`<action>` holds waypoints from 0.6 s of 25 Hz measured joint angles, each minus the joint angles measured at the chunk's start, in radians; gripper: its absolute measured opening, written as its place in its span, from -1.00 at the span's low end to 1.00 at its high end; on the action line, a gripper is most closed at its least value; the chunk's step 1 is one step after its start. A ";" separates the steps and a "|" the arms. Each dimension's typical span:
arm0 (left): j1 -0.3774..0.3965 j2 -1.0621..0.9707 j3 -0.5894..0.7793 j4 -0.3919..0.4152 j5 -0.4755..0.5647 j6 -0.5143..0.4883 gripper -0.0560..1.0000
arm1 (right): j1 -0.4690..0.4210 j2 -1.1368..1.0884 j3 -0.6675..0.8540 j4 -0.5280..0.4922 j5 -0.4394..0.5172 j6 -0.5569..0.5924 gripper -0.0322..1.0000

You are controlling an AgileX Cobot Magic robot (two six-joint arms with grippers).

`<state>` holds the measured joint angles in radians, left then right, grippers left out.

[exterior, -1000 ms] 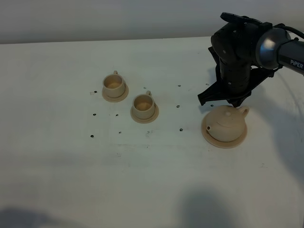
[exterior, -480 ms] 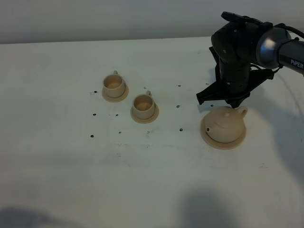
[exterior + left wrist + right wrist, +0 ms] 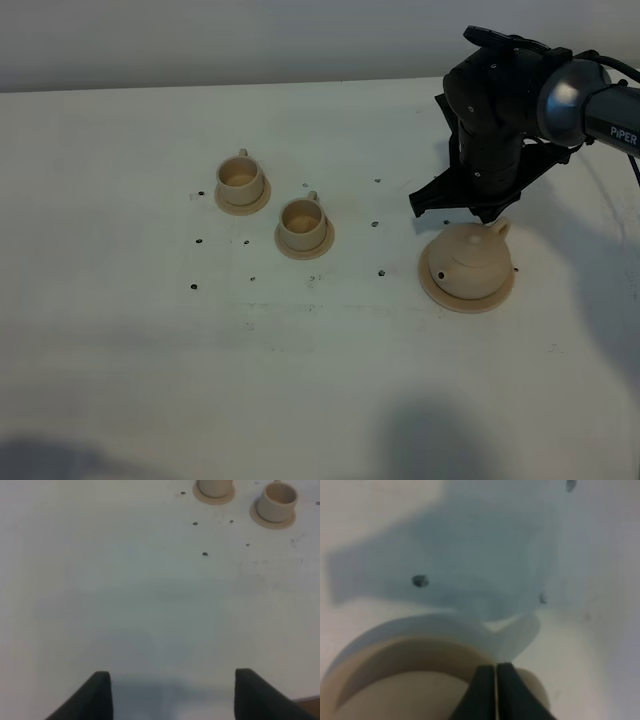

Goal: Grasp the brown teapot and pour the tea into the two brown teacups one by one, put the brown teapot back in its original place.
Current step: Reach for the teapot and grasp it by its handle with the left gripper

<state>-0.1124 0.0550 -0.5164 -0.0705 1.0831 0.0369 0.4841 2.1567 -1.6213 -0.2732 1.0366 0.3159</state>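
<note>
The brown teapot sits on its wide saucer, the original place, right of centre. My right gripper hangs just behind it, at the loop handle. In the right wrist view that gripper is shut, its fingers pressed together with nothing visible between them, over the blurred teapot. The two brown teacups stand on small saucers to the left. My left gripper is open over bare table, with the teacups far ahead of it.
The white table carries several small dark dots around the cups. The right arm's black body looms over the far right. Dark shadows lie along the table's front edge.
The teapot and its saucer have shifted slightly left, and the right gripper has moved with them. The cups and the left gripper have not moved.
</note>
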 joint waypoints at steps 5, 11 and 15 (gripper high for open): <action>0.000 0.000 0.000 0.000 0.000 0.000 0.05 | 0.000 0.000 0.000 -0.023 0.000 0.007 -0.96; 0.000 0.000 0.000 0.000 0.000 0.000 0.05 | 0.000 0.000 0.000 -0.045 0.009 0.018 -0.96; 0.000 0.000 0.000 0.000 0.000 0.000 0.05 | -0.006 0.000 0.000 -0.048 0.040 0.018 -0.96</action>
<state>-0.1124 0.0550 -0.5164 -0.0705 1.0831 0.0369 0.4786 2.1567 -1.6213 -0.3217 1.0768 0.3335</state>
